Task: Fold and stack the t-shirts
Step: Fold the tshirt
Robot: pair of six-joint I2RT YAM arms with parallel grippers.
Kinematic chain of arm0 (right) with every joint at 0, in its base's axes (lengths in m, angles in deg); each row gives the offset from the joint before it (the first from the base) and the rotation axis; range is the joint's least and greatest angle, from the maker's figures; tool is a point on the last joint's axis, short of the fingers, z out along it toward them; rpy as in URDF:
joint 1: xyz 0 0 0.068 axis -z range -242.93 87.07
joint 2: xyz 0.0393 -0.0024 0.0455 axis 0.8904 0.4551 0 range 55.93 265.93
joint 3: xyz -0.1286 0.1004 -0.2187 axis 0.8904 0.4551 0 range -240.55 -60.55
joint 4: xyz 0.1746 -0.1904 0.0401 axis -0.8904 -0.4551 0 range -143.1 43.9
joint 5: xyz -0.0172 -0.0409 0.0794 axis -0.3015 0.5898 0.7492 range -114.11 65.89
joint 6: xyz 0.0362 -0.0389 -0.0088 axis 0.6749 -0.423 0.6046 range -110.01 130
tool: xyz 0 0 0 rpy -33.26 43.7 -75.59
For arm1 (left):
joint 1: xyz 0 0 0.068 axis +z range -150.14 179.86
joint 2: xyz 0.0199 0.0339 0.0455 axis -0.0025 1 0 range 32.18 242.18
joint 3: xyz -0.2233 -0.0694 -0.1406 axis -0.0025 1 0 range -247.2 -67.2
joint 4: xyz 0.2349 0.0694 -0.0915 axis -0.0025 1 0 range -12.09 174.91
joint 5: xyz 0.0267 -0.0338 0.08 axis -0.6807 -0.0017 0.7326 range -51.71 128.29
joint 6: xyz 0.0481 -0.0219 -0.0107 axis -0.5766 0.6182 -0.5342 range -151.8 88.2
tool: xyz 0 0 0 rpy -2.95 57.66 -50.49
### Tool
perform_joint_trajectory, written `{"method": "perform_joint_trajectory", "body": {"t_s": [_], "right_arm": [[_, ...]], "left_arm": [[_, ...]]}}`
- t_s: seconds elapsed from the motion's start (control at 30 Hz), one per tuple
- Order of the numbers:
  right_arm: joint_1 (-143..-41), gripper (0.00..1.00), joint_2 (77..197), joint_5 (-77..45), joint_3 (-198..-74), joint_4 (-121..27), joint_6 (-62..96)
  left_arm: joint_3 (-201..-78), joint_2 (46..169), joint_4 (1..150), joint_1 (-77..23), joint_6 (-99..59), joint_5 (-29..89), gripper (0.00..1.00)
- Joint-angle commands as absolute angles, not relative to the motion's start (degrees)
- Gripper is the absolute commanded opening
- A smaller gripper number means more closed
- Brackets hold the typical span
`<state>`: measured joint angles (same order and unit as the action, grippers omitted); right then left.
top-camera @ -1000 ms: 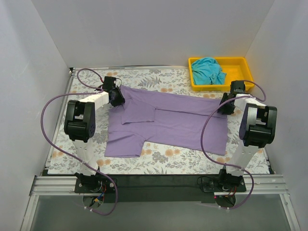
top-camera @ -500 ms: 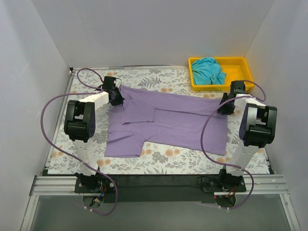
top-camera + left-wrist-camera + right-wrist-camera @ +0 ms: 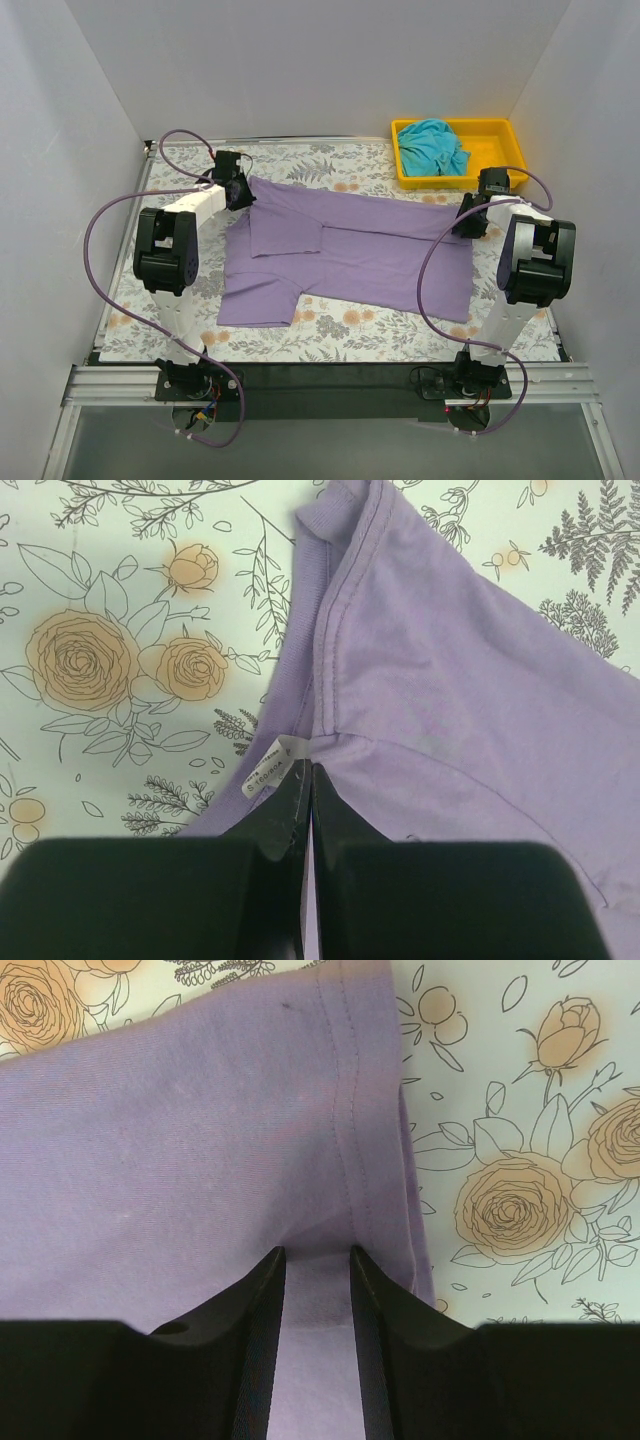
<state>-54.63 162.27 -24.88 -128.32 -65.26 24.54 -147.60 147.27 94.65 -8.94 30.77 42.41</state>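
Purple shirt (image 3: 360, 250): spread on the table (image 3: 330, 165), far edge taken for a fold.
Left claw (image 3: 308, 770): closed tight on the collar beside the label.
Right claw (image 3: 317, 1252): narrow gap, hem bunched inside, not pinched.
Teal shirt (image 3: 432, 145): crumpled in the tray (image 3: 497, 125).

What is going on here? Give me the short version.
Two robot arms are partway through folding the lavender t-shirt, which lies spread on the floral table with one side already folded in. The left gripper is shut on its collar edge beside the label. The right gripper straddles the hem at the other end, with cloth between its fingers. It is not clamped. The teal t-shirt sits crumpled in the yellow tray, not yet folded.
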Motion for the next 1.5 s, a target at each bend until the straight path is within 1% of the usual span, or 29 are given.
{"method": "perform_joint_trajectory", "body": {"t_s": [0.0,0.03,0.13,0.17,0.23,0.27,0.37,0.4,0.43,0.5,0.53,0.6,0.63,0.67,0.77,0.93,1.17,1.47], "right_arm": [[-54.23,0.34,162.45,-25.16,-128.05,-64.74,23.44],[-54.23,0.34,162.45,-24.99,-128.05,-64.82,23.44],[-54.31,0.35,162.19,-24.55,-128.49,-65.26,23.09],[-54.32,0.35,161.58,-24.63,-128.66,-65.70,22.92],[-54.49,0.38,160.44,-25.42,-129.37,-67.37,22.83],[-54.75,0.39,158.87,-26.12,-129.46,-68.68,22.83],[-55.28,0.41,154.65,-26.92,-128.23,-71.67,23.09],[-55.46,0.41,153.41,-27.79,-127.70,-72.46,23.53],[-55.63,0.41,152.18,-28.06,-126.48,-73.52,23.79],[-55.72,0.41,148.67,-29.11,-125.16,-76.67,24.06],[-55.81,0.43,147.35,-29.55,-123.32,-77.56,24.32],[-55.81,0.45,143.13,-30.61,-121.03,-79.67,24.41],[-55.81,0.45,141.64,-30.79,-119.80,-80.11,24.23],[-55.81,0.45,138.66,-30.96,-117.44,-80.64,24.23],[-55.72,0.50,132.51,-32.02,-113.30,-82.05,24.41],[-55.63,0.54,126.77,-32.20,-110.04,-84.60,24.76],[-55.55,0.54,124.05,-30.79,-105.38,-85.22,26.17],[-54.58,0.54,121.41,-31.05,-100.02,-84.95,28.71]], "left_arm": [[-149.46,147.49,94.79,-9.11,28.32,44.35,0.00],[-149.46,147.58,94.88,-9.11,28.41,44.53,0.00],[-149.20,147.14,95.75,-9.11,29.20,44.62,0.11],[-149.20,146.70,96.63,-9.11,29.72,44.97,0.19],[-149.11,145.56,97.42,-9.11,30.69,45.23,0.27],[-149.20,144.08,98.38,-9.11,30.87,45.93,0.38],[-149.38,140.39,101.28,-9.11,31.40,46.72,0.49],[-149.11,139.42,102.16,-9.11,31.83,47.34,0.57],[-148.68,138.36,103.04,-9.11,32.19,47.52,0.61],[-145.61,134.16,105.07,-9.02,33.41,48.30,0.62],[-144.38,132.48,105.51,-9.02,33.94,48.66,0.60],[-139.91,128.10,107.79,-9.02,36.05,49.97,0.51],[-138.32,126.76,108.06,-9.02,36.23,49.98,0.42],[-137.00,125.62,110.15,-9.02,36.67,49.98,0.42],[-130.58,120.35,112.27,-9.02,37.20,49.72,0.43],[-120.13,114.10,111.58,-9.02,39.04,50.16,0.49],[-116.77,116.55,112.46,-9.02,41.41,50.94,0.50],[-113.60,118.40,107.71,-9.02,42.21,50.16,0.49]]}}
